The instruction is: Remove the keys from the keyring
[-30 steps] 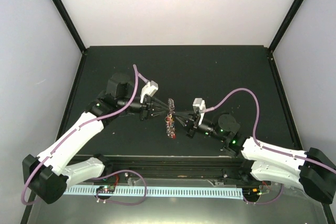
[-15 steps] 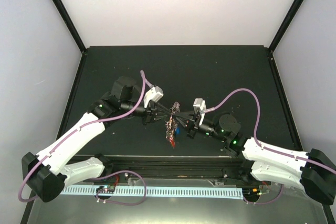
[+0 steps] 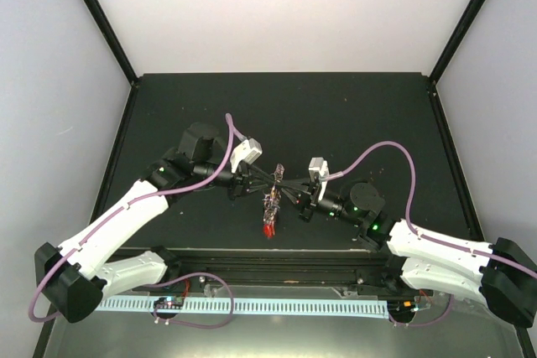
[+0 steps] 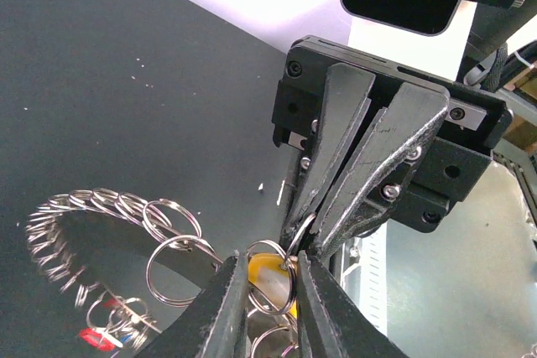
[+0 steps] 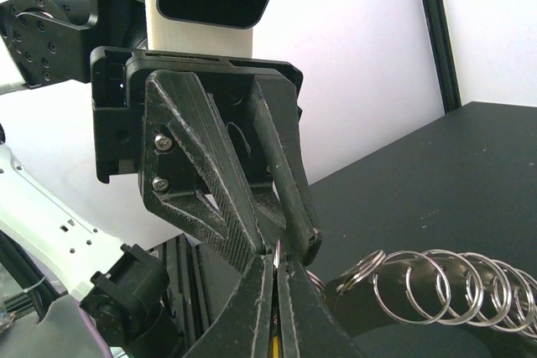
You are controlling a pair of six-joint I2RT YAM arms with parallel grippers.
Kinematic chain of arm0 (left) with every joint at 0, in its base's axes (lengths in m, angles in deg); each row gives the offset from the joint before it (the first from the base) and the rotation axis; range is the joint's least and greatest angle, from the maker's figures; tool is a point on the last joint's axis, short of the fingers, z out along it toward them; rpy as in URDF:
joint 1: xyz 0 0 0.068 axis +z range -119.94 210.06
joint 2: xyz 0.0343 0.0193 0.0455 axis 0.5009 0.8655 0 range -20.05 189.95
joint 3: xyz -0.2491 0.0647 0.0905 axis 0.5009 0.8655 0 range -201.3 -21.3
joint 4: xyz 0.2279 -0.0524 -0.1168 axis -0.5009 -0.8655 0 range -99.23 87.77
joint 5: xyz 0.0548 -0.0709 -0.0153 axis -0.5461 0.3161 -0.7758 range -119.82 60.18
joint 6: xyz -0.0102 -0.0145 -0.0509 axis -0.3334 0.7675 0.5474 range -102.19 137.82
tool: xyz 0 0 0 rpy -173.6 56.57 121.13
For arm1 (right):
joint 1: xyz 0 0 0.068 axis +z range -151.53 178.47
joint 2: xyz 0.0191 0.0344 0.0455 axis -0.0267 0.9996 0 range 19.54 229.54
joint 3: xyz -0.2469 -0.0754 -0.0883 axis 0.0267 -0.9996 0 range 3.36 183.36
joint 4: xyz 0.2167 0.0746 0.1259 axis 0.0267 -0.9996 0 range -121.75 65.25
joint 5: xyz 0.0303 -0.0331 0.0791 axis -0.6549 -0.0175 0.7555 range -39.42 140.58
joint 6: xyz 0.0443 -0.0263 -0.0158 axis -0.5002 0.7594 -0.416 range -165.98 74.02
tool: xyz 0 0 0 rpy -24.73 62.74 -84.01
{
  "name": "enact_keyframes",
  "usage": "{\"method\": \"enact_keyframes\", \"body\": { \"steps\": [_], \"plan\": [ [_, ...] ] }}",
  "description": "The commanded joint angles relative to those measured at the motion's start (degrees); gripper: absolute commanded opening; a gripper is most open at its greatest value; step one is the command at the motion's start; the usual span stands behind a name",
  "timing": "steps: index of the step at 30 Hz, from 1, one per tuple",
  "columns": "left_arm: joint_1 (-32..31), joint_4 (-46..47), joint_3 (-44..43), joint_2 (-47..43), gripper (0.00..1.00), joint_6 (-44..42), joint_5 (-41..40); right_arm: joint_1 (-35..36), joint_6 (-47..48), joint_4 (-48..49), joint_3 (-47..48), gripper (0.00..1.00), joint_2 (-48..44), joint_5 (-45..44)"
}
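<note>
In the top view my left gripper [image 3: 267, 179] and right gripper [image 3: 289, 191] meet tip to tip above the table's middle. The keys [image 3: 269, 207] hang below them as a small bunch with a red head lowest. In the left wrist view my left gripper [image 4: 270, 267] pinches a small ring and a yellow key head [image 4: 267, 281]. The right gripper [image 4: 315, 236] faces it, shut on the thin keyring [image 4: 295, 235]. In the right wrist view my right gripper [image 5: 276, 264] is shut on that wire ring [image 5: 275, 251]. The key blades are mostly hidden.
A chain of several small silvery rings [image 4: 109, 207] curves away to the left, also showing in the right wrist view [image 5: 436, 287]. A red key head [image 4: 99, 338] hangs low. The black table [image 3: 336, 115] has a raised frame, with white walls beyond.
My left gripper has moved right and turned until its tips meet the right gripper's. The key bunch has dropped from between the grippers and now hangs narrower below them.
</note>
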Motion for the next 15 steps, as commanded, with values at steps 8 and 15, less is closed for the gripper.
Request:
{"method": "enact_keyframes", "body": {
  "steps": [8,15],
  "plan": [
    [-1.1,0.0,-1.7,1.6,0.02,-0.7,2.2,0.4,-0.5,4.4,2.1,0.01,-1.1,0.5],
    [-1.3,0.2,-1.6,-0.1,0.02,-1.4,1.7,0.3,-1.2,-0.6,1.6,0.01,-4.7,-5.2]
  ]
}}
